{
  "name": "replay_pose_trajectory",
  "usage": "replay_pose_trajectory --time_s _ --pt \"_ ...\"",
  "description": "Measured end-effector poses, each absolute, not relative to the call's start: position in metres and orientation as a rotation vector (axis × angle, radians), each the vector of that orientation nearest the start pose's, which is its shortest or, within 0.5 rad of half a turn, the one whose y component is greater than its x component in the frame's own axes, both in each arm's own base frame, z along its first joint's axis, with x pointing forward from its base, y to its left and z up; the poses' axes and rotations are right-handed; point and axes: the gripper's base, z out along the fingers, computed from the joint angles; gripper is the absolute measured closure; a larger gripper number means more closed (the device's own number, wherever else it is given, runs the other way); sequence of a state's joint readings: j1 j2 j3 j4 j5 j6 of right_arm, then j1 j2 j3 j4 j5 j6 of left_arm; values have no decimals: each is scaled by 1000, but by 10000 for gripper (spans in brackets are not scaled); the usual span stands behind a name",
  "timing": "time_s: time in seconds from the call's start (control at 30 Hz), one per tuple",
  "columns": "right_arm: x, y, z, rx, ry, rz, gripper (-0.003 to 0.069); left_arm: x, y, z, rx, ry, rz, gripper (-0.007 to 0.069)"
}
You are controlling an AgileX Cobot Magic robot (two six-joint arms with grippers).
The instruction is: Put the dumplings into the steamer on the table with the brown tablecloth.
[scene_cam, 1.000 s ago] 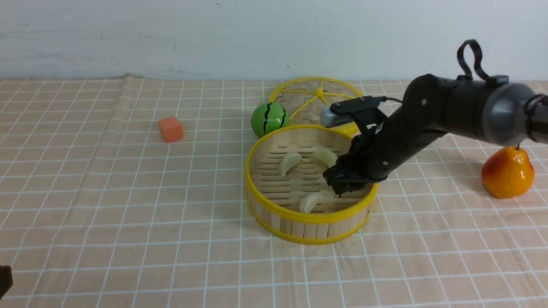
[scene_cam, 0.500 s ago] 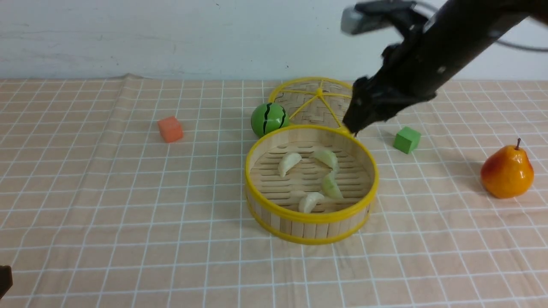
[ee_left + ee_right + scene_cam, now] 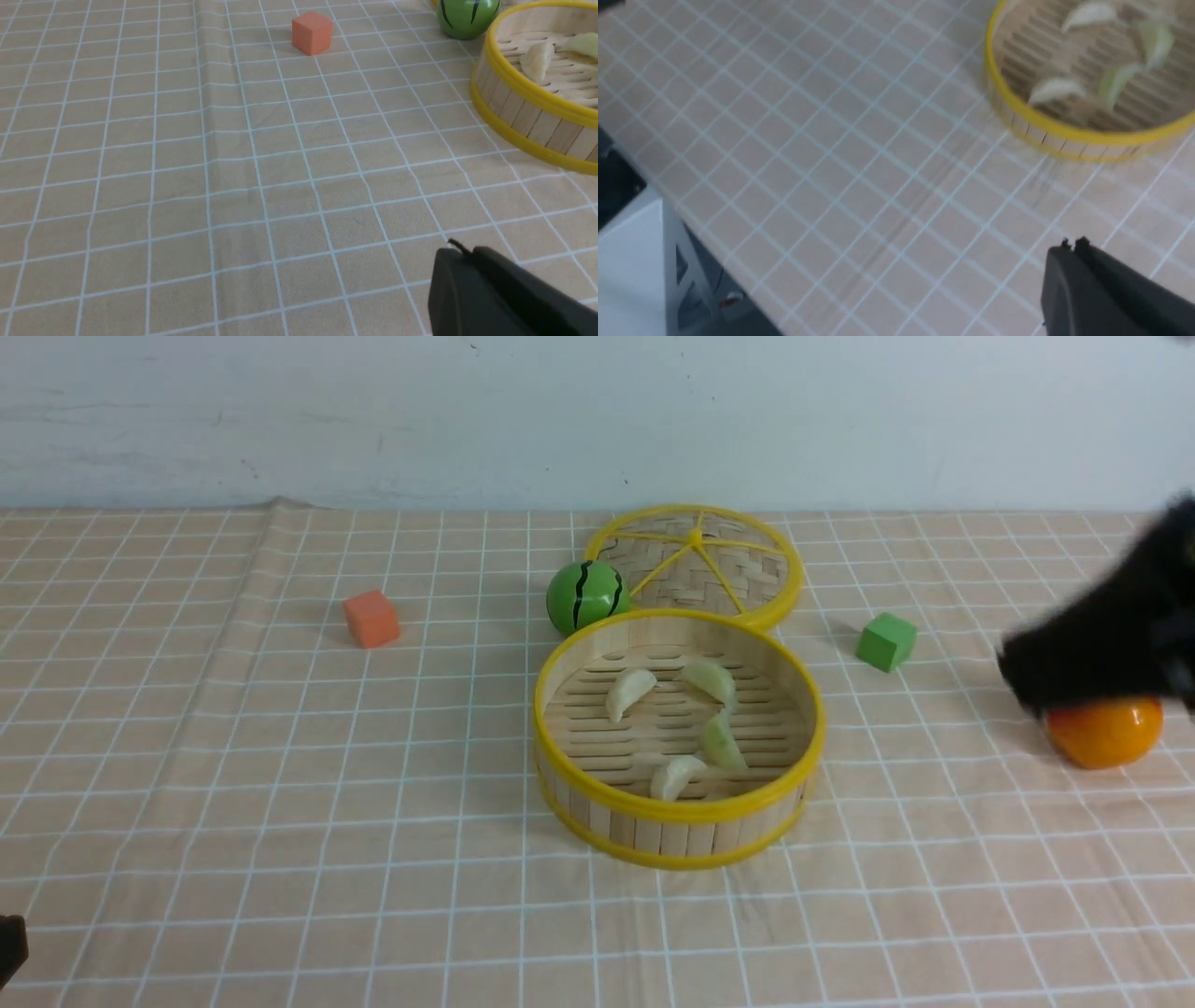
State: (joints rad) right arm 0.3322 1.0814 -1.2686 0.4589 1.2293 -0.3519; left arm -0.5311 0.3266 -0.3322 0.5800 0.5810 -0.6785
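Note:
The round bamboo steamer (image 3: 653, 835) with yellow rims stands mid-table on the brown tablecloth (image 3: 280, 756). Several dumplings lie on its slatted floor: cream-white ones (image 3: 630, 693) (image 3: 677, 777) and pale green ones (image 3: 711, 679) (image 3: 721, 742). My right gripper (image 3: 1018, 667) is a dark blur at the right edge, well away from the steamer; in its wrist view the right gripper (image 3: 1073, 245) is shut and empty, with the steamer (image 3: 1045, 123) ahead of it. My left gripper (image 3: 455, 249) is shut and empty over bare cloth, far left of the steamer (image 3: 523, 100).
The woven lid (image 3: 695, 565) lies behind the steamer, with a green striped ball (image 3: 586, 595) beside it. An orange cube (image 3: 372, 618) sits to the left and a green cube (image 3: 887, 641) to the right. An orange pear (image 3: 1106, 733) lies partly behind my right arm. The table's edge (image 3: 668, 205) shows.
My right gripper rose out of the steamer, leaving a pale green dumpling inside, then swung right, high above the table, and shut. The left arm stayed still.

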Motion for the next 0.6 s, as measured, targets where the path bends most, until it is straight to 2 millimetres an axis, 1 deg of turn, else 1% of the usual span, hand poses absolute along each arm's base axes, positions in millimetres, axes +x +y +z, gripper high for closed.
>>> replay_pose_trajectory --time_s 0.03,0.07,0.1,0.13,0.17,0.2,0.27,0.3,0.33,0.37,0.43,0.5,0.57,0.6 --pt "155 93 400 -803 2342 595 679 76 -13 261 149 1958 -163 600" --pt "151 92 394 -798 2346 596 679 76 -13 261 149 1958 -163 599" --pt "138 87 369 -782 2350 589 679 76 -13 261 149 1958 -163 596" --pt "131 84 358 -767 2343 587 679 76 -13 261 149 1958 -163 596" --pt "125 81 337 -748 2362 584 679 76 -13 261 149 1958 -163 596" --pt "121 79 321 -722 2355 574 679 76 -13 261 149 1958 -163 596" --pt "115 75 297 -682 2360 563 679 76 -13 261 149 1958 -163 594" --pt "110 72 280 -654 2371 557 679 76 -13 261 149 1958 -163 591" --pt "107 71 273 -640 2375 558 678 76 -13 261 149 1958 -163 589" --pt "103 69 258 -619 2395 557 678 76 -13 261 149 1958 -163 588" --pt "98 66 241 -597 2416 552 676 76 -13 261 149 1958 -163 587" --pt "95 62 229 -606 2421 502 676 76 -13 261 149 1958 -163 587" --pt "95 59 227 -628 2406 446 674 76 -13 261 149 1958 -163 587" --pt "97 56 228 -647 2375 386 673 76 -13 261 149 1958 -163 587"
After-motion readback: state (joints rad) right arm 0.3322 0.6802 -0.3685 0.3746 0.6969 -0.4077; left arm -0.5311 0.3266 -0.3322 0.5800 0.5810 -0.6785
